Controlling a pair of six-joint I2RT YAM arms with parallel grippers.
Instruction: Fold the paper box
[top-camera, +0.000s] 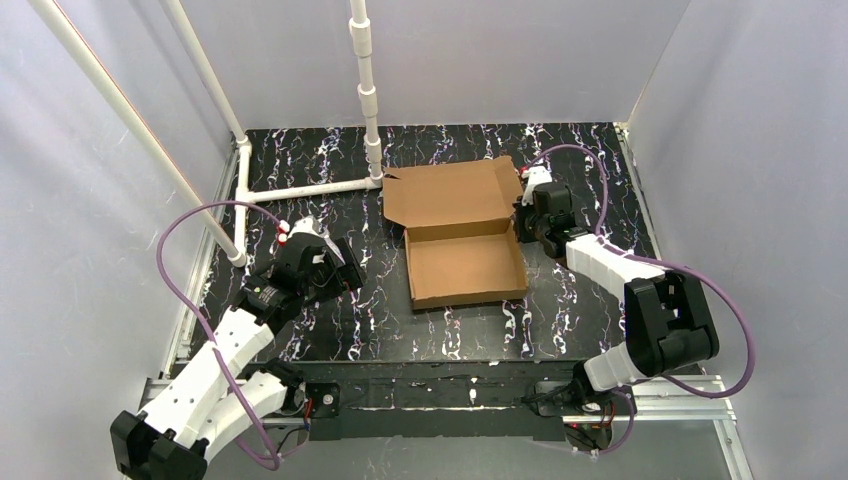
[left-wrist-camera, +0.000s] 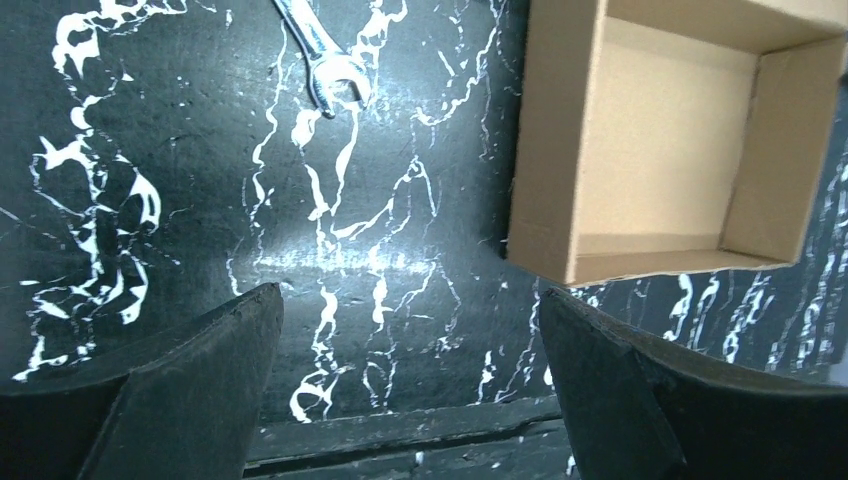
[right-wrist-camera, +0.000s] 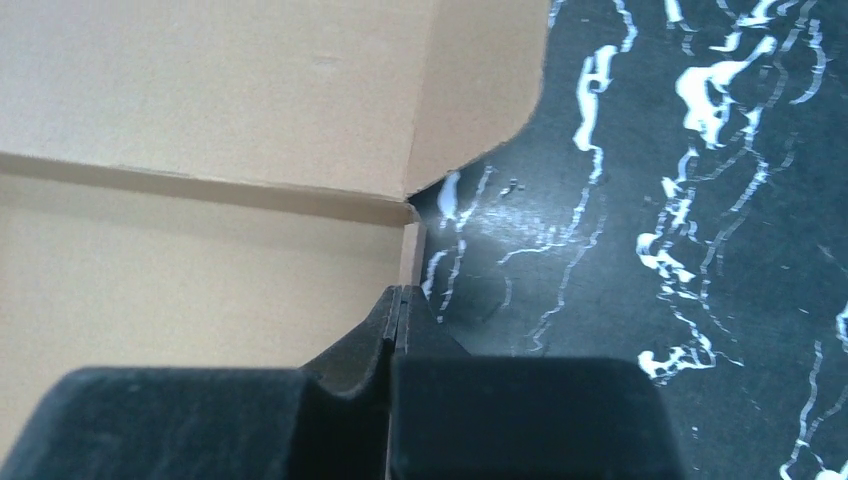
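Note:
The paper box (top-camera: 465, 268) is brown cardboard and sits mid-table as a shallow tray with its walls up. Its lid (top-camera: 450, 195) lies open behind it, with side flaps spread. My right gripper (top-camera: 522, 215) is at the box's right side, by the hinge corner. In the right wrist view its jaws (right-wrist-camera: 400, 292) are closed together, with the tips against the top of the box's right wall (right-wrist-camera: 412, 255). My left gripper (top-camera: 345, 270) hovers left of the box. It is open and empty (left-wrist-camera: 410, 310), with the tray's near corner (left-wrist-camera: 545, 250) just beyond its right finger.
A white PVC pipe frame (top-camera: 310, 187) lies on the black marbled table at the back left, with an upright post (top-camera: 368, 90) just left of the lid. A metal wrench (left-wrist-camera: 325, 60) lies on the table left of the box. Grey walls enclose the table.

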